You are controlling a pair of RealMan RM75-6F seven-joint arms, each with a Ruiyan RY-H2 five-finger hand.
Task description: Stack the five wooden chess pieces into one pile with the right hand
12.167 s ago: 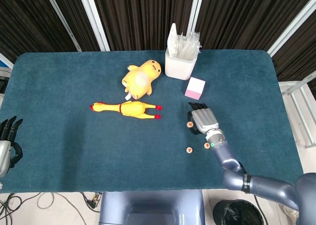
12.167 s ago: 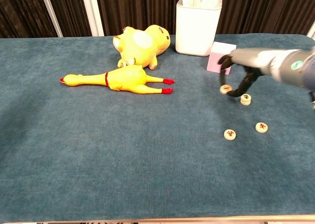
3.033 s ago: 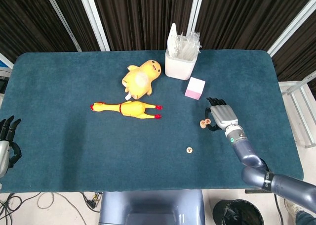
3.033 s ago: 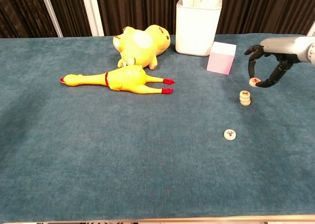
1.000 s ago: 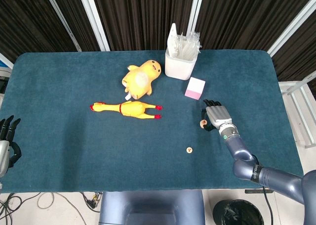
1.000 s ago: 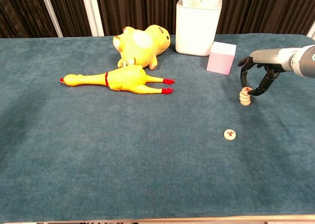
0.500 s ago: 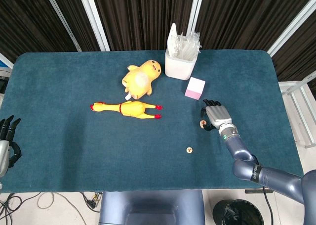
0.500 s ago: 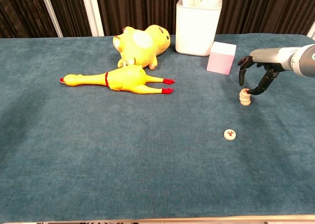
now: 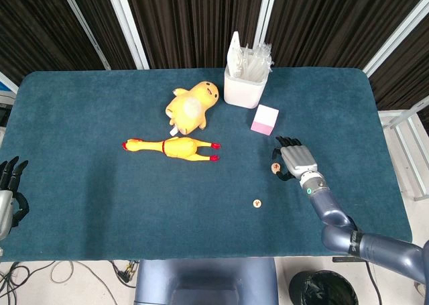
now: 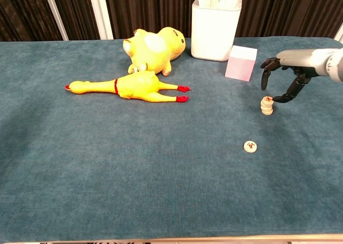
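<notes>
A short stack of round wooden chess pieces [image 10: 266, 106] stands right of centre on the blue table; in the head view the stack [image 9: 275, 167] shows as one disc with a red mark. One loose piece [image 10: 250, 146] lies flat nearer the front, the same loose piece [image 9: 257, 202] in the head view. My right hand [image 10: 288, 75] arches just above and to the right of the stack, fingers spread, holding nothing; one fingertip [image 10: 274, 99] hovers close beside the top piece. From above, the right hand [image 9: 295, 160] sits right of the stack. My left hand [image 9: 8, 192] rests at the table's left edge, fingers apart and empty.
A pink cube [image 10: 240, 63] stands just behind the stack. A white container [image 10: 216, 27] of clear packets is at the back. A yellow plush toy [image 10: 153, 44] and a rubber chicken [image 10: 128, 87] lie left of centre.
The right hand has set the piece it carried on top of the stack, let go and drawn slightly up and to the right. The loose piece and left hand stayed put.
</notes>
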